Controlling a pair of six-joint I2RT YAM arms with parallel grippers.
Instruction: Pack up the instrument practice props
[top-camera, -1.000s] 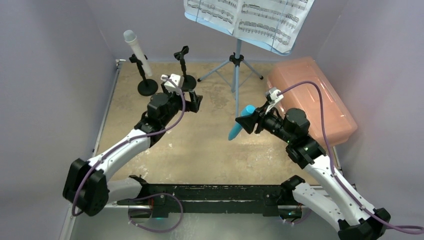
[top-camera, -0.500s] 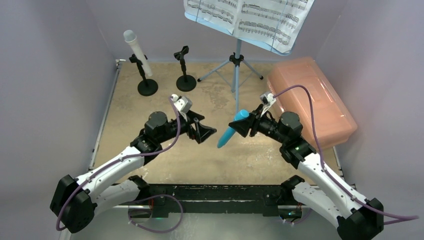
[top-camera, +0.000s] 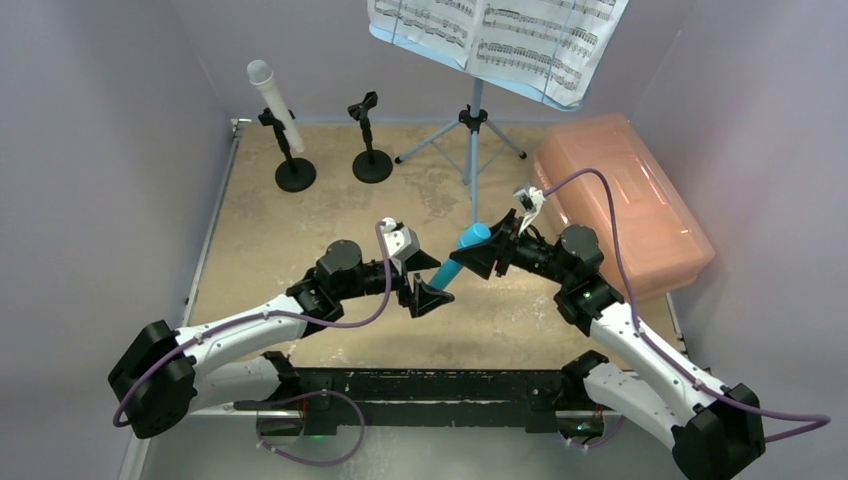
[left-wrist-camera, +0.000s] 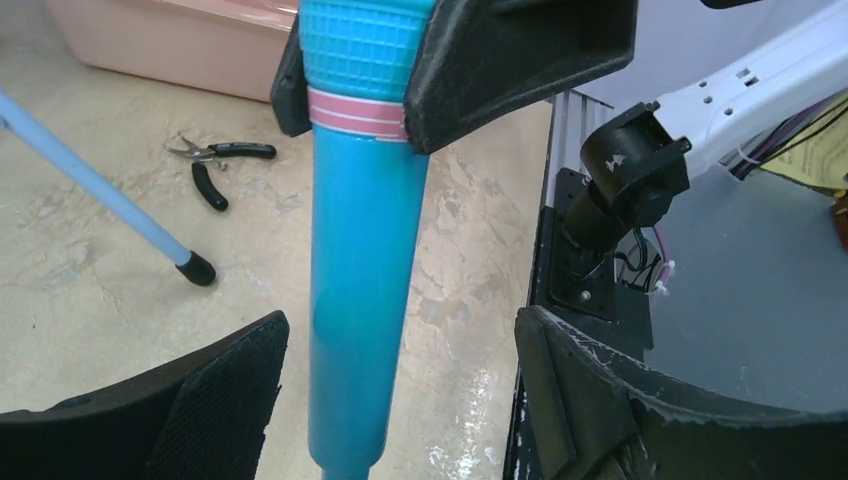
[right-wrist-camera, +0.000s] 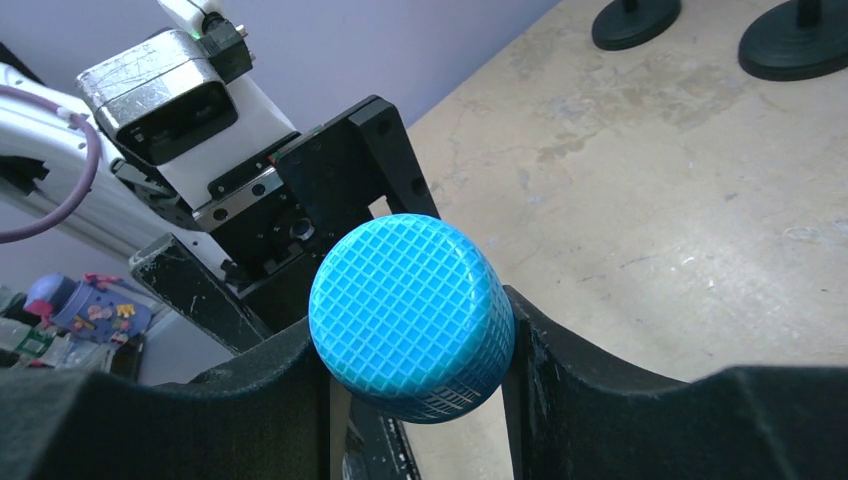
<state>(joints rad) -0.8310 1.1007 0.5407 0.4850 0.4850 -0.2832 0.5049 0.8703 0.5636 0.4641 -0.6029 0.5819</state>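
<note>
Your right gripper (top-camera: 480, 258) clamps the blue toy microphone (top-camera: 452, 266) by its mesh head above the table (top-camera: 290, 225). Your left gripper (top-camera: 430, 291) straddles its handle, jaws apart, apparently without touching it.

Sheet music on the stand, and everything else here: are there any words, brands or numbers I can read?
No text here can be read.
sheet-music pages: staves and notes only; any title is too small to read.
blue microphone: pink band, no lettering.
pink box: no label showing.
</note>
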